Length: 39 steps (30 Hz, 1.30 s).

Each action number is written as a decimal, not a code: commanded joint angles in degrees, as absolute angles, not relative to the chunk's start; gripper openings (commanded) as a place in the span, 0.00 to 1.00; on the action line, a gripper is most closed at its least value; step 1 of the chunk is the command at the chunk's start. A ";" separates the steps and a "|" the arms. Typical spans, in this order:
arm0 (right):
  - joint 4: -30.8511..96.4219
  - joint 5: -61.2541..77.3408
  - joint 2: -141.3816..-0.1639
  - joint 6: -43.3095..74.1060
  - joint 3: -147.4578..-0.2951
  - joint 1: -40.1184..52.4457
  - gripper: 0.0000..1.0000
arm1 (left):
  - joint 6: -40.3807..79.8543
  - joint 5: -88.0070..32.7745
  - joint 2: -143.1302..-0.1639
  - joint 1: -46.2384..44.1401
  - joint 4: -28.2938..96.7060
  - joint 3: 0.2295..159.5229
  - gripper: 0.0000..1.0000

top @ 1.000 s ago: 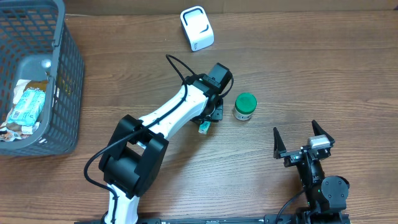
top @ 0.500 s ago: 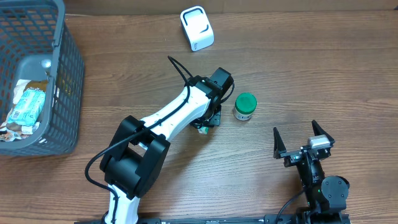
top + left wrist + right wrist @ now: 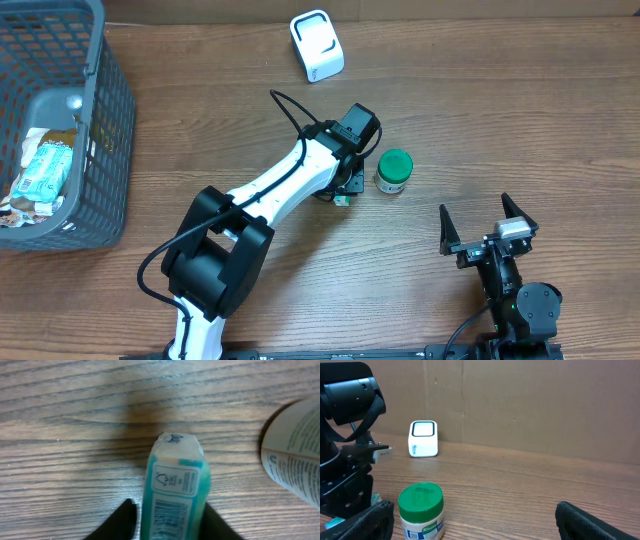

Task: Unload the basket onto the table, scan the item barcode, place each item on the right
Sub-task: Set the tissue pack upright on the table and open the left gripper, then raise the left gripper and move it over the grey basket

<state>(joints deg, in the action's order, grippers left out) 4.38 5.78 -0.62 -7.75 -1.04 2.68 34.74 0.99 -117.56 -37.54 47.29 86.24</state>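
— Where the overhead view is consulted, what is hidden by the left arm?

— Most of the teal packet. Only a corner is seen there, poking out under the arm's end near the middle of the table, just beside the green-lidded jar.

— What is added by the left wrist view?

— The packet is shown close up, end-on within the left gripper. A pale crimped end is seen farthest from the camera. Below it come a white label with small print and a symbol, then a barcode cut off by the bottom edge. The jar's printed side is glimpsed at the right.

— Is the packet gripped?

— That cannot be told. The dark fingers are set close on either side, but contact is not made out.

— And the right gripper?

— Its jaws are spread wide with nothing between them, at the near right of the table and well apart from the packet. From its wrist view the jar's green lid and the white scanner by the back wall are seen side-on.

— What is shown overhead only?

— The grey basket at the left, with packets lying in it.
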 commanded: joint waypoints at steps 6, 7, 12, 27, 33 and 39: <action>4.23 6.11 -0.23 -7.99 -0.45 2.92 1.00 | 34.06 0.69 -116.86 -37.78 48.77 88.97 0.63; 4.23 6.09 -0.23 -7.99 -0.45 2.92 1.00 | 33.28 1.19 -116.86 -37.54 49.78 90.56 0.64; 4.23 6.11 -0.23 -7.99 -0.45 2.92 1.00 | 29.15 6.15 -116.86 -36.12 60.77 104.16 0.65; 4.23 6.09 -0.23 -7.99 -0.45 2.92 1.00 | 22.24 19.57 -112.81 -27.03 88.71 137.78 0.58; 4.23 6.09 -0.23 -7.99 -0.45 2.92 1.00 | 22.17 21.65 -104.09 -20.69 88.77 138.78 0.61; 4.23 6.11 -0.23 -7.99 -0.45 2.92 1.00 | 20.05 23.40 -96.33 -12.82 85.47 138.78 0.68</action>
